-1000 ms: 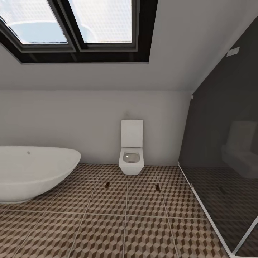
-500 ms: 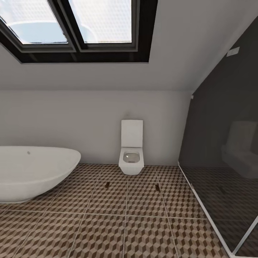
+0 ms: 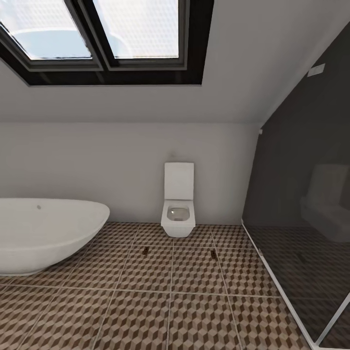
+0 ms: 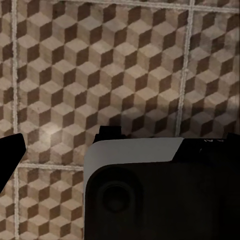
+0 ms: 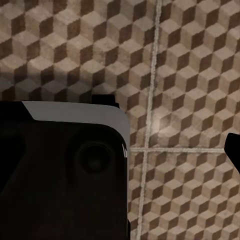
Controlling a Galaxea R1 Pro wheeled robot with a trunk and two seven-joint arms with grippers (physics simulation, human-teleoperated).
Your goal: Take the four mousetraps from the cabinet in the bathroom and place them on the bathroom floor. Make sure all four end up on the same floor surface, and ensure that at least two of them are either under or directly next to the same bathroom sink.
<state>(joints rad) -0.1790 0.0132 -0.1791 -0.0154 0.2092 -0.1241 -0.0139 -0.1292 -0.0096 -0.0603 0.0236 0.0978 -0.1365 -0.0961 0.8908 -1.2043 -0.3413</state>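
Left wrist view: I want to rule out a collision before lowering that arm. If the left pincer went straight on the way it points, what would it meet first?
Most likely the bathroom floor: cube-patterned tiles lie ahead, with nothing between. How far off they are is unclear.

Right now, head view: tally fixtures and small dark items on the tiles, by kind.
Bathtub: 1
Toilet: 1
Skylight window: 1
Dark glass partition: 1
Small dark items on the bathroom floor, too small to identify: 2
Total: 6
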